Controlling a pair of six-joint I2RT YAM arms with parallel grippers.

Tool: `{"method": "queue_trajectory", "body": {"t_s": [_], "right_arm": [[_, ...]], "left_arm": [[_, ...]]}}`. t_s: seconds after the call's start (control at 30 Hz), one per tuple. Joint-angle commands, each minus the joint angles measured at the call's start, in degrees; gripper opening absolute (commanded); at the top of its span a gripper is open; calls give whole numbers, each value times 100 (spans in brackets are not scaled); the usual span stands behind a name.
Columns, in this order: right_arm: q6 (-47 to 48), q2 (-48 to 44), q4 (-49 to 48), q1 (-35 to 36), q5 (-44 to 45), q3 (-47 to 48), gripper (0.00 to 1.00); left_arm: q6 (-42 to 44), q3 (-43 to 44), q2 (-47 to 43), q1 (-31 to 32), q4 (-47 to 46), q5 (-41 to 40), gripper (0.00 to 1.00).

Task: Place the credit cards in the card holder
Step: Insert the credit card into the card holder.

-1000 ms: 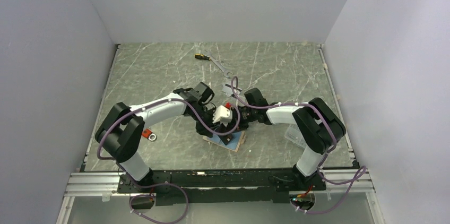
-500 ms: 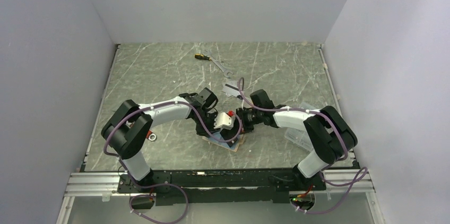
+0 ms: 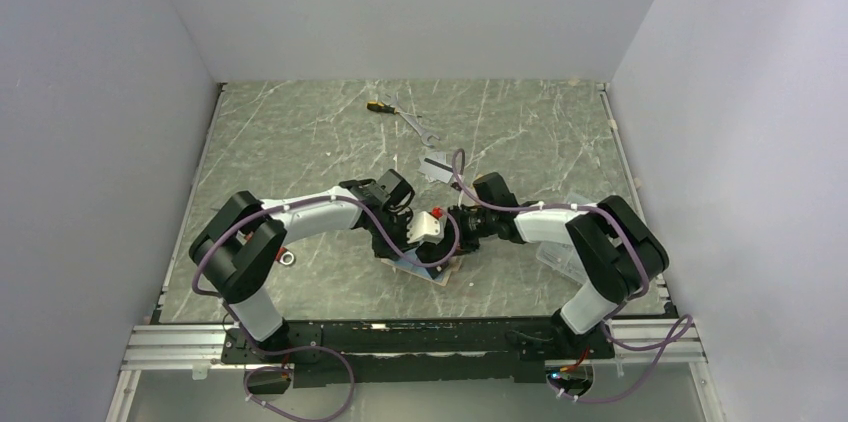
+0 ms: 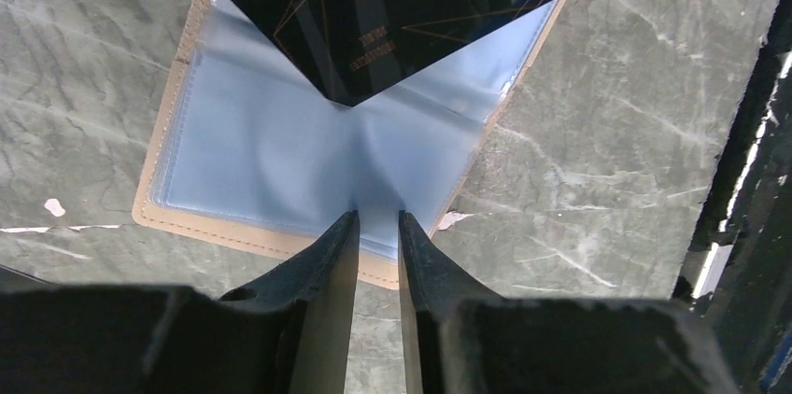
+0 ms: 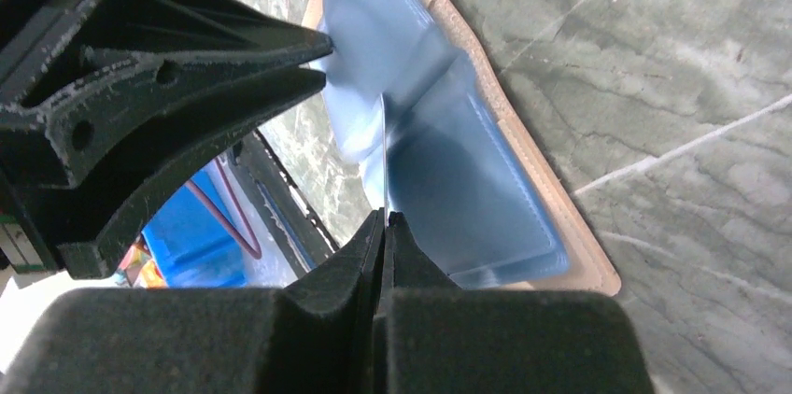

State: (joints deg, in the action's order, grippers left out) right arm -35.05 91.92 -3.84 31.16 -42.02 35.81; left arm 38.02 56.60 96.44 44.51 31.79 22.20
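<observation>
Pale grey-lavender walls (image 3: pixel 400 2) enclose a dark green marble-patterned table (image 3: pixel 300 142) with white veins. 2 black-and-white robot arms reach inward from the near edge and meet at the near middle of the table, over the card holder (image 4: pixel 252 170).

The card holder lies open and flat. It has a tan border around clear blue plastic sleeves.

The right gripper (image 5: pixel 384 217) has its fingers pressed together on the edge of a black credit card (image 4: pixel 402 21) with thin gold lines. It holds the card on edge above the holder's far half. The card's lowest corner points down at the middle of the blue sleeves. Whether that corner has entered a pocket cannot be told.

The left gripper (image 4: pixel 376 218) comes in from the opposite side, its 2 fingers a narrow gap apart. The tips sit at the holder's near edge, on the blue plastic. The plastic creases in a line from the tips up toward the card's corner, and in the right wrist view it rises at the tips. Whether the fingers actually grip the plastic cannot be told.

Farther back, a silver-grey credit card (image 3: pixel 435 167) lies flat just beyond the grippers. A wrench (image 3: pixel 420 128) and a yellow-handled screwdriver (image 3: pixel 378 105) lie beyond that, near each other. A clear plastic box (image 3: pixel 558 254) sits beside the right arm.
</observation>
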Motion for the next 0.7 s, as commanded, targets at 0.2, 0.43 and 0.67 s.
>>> {"method": "queue_trajectory", "body": {"t_s": [0.2,0.43,0.67], "right_arm": [[-347,174,-633,-54,195,-152,0],[-447,152,-818,-57,229,-292,0],[-493,246,-975,-57,213,-312,0]], "left_arm": [[-465,-122,-66,131,458,339,29],[104,744,-204,42,1205,-27,40],[1129,396,-254,-124,804,-951,41]]}}
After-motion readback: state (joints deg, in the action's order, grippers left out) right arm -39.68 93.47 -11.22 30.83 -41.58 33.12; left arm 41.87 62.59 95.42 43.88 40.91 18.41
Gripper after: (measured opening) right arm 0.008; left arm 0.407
